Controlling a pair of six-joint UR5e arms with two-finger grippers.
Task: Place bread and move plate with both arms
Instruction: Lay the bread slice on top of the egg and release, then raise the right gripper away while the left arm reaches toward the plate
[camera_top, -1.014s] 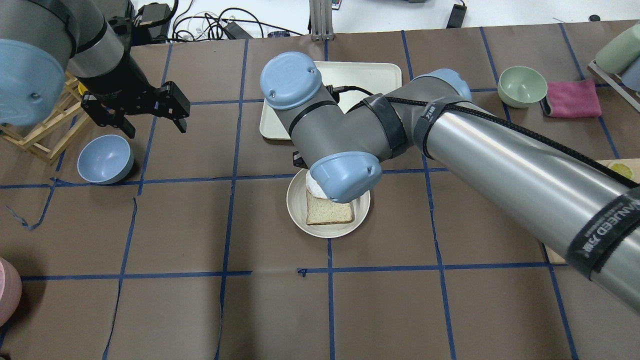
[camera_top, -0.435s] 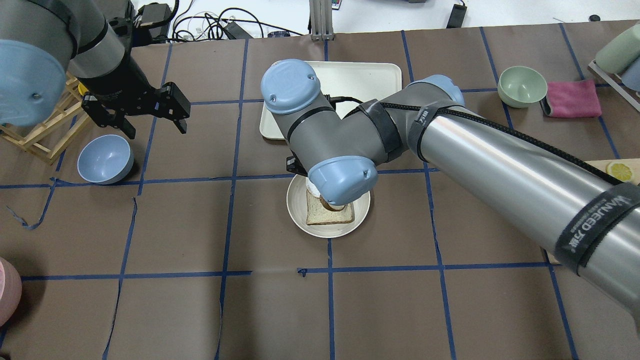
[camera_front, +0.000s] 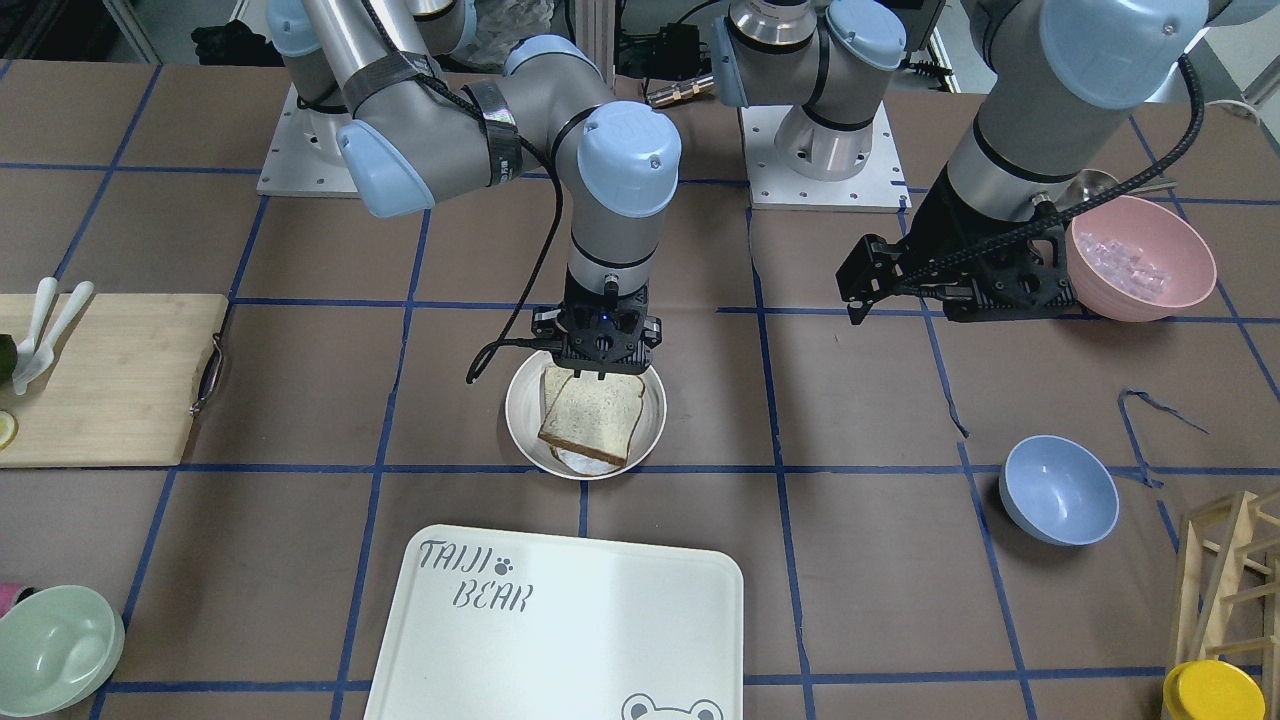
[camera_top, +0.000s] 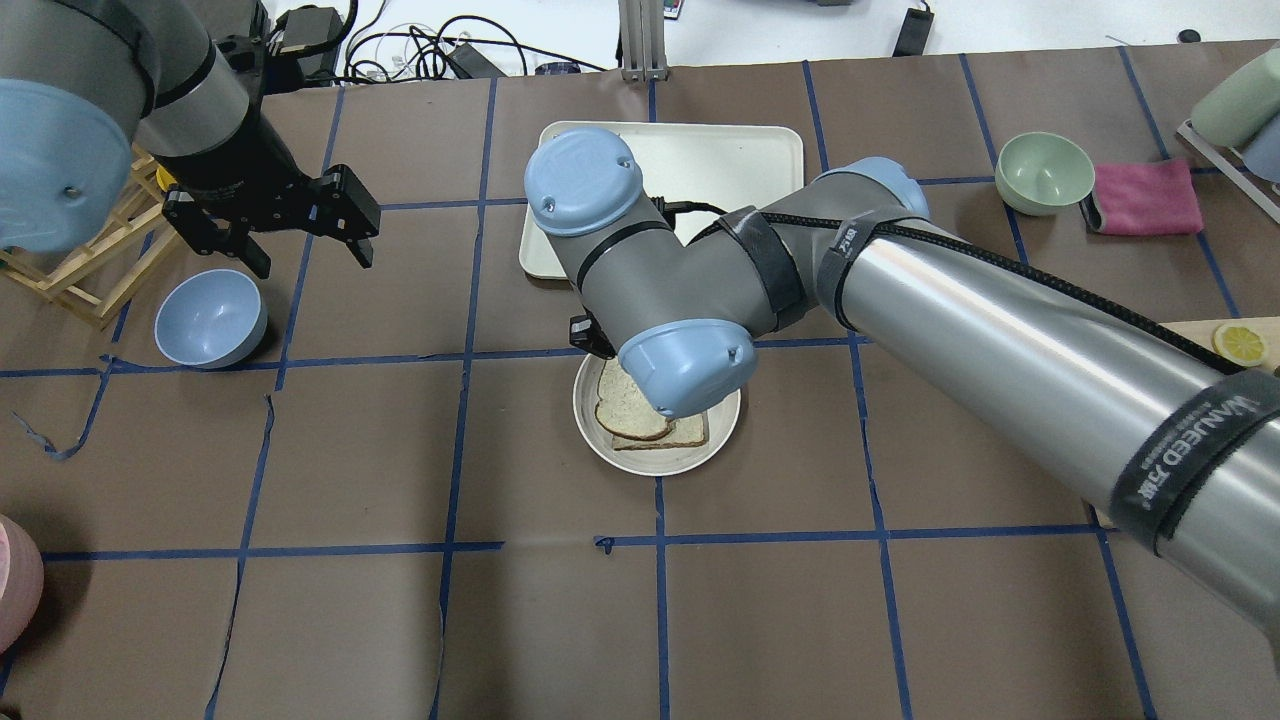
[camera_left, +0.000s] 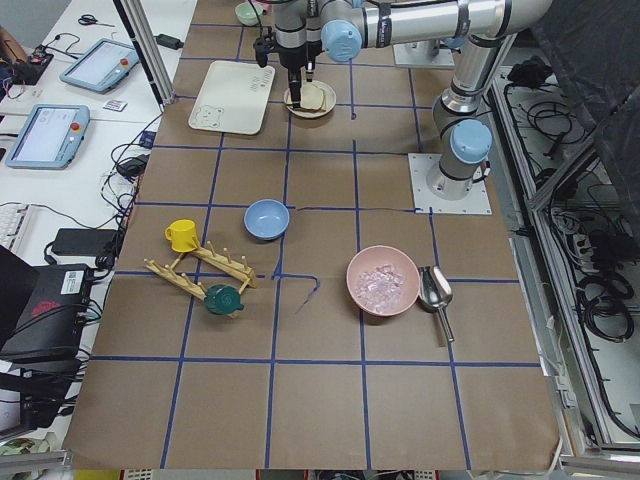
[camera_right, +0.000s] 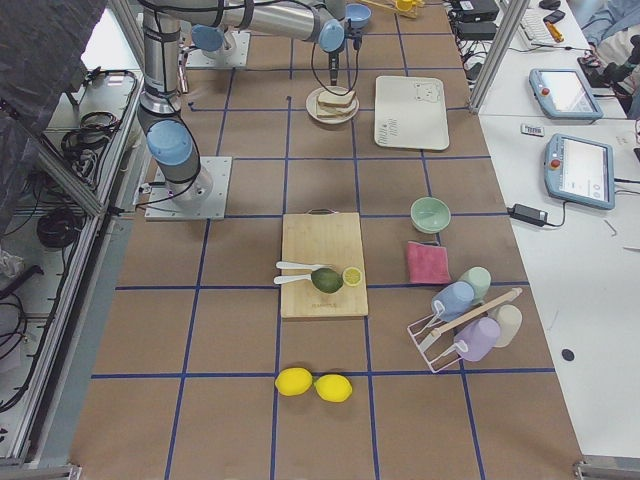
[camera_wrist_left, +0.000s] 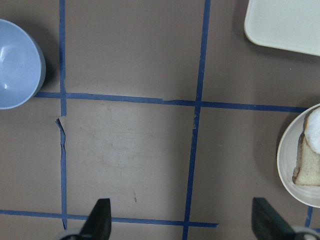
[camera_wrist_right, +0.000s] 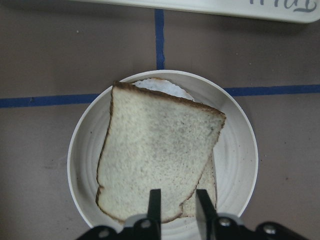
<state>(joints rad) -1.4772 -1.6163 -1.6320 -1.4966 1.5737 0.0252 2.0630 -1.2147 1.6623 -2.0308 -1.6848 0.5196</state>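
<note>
The bread is a speckled slice with a dark crust. It lies on the round cream plate. My right gripper is opening, straight above the plate. Under the bread lie a smaller pale slice and something white. In the overhead view the right wrist hides the gripper, and the bread shows beside it. My left gripper is open and empty, far to the left of the plate.
The white "TAIJI BEAR" tray lies just beyond the plate. A blue bowl sits below my left gripper. A pink bowl of ice, a wooden rack, a cutting board and a green bowl stand around the edges.
My right wrist has shifted, and the bread has come out from under it and now covers the white thing on the plate. The left arm has not moved.
</note>
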